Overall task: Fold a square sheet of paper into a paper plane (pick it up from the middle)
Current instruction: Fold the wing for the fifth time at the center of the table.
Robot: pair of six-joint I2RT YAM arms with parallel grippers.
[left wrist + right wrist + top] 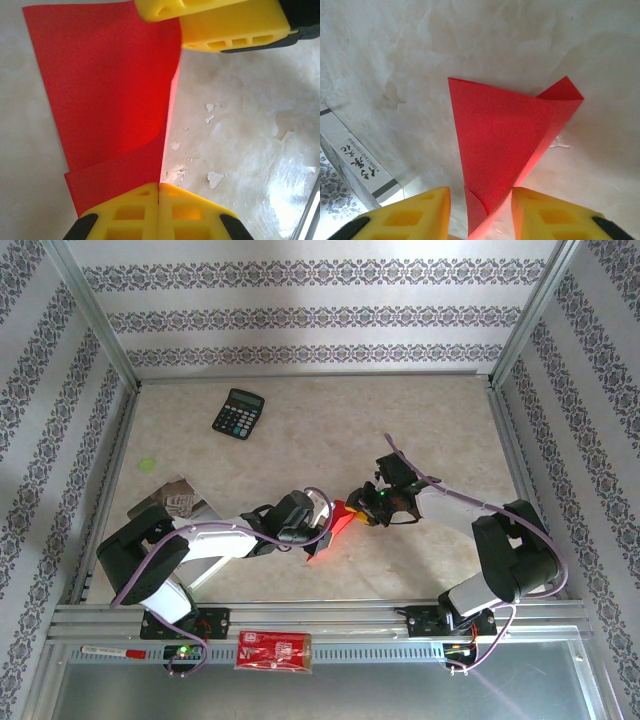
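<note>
The red square sheet of paper (336, 524) lies partly folded near the table's middle, between both arms. In the left wrist view the sheet (105, 90) shows a curled upper layer over a flat lower one. My left gripper (159, 186) is shut on its folded edge. In the right wrist view the paper (500, 135) rises as a triangular flap. Its narrow lower tip sits between the spread fingers of my right gripper (480, 192), which is open. The right gripper's yellow fingers (235, 30) reach just this tip of the sheet. From above, the left gripper (322, 526) and right gripper (360, 512) meet at the paper.
A black calculator (238, 413) lies at the back left. A white printed booklet (180, 502) sits under the left arm and appears again as the booklet (355, 165). A red printed packet (274, 650) rests on the front rail. Metal frame rails border the table.
</note>
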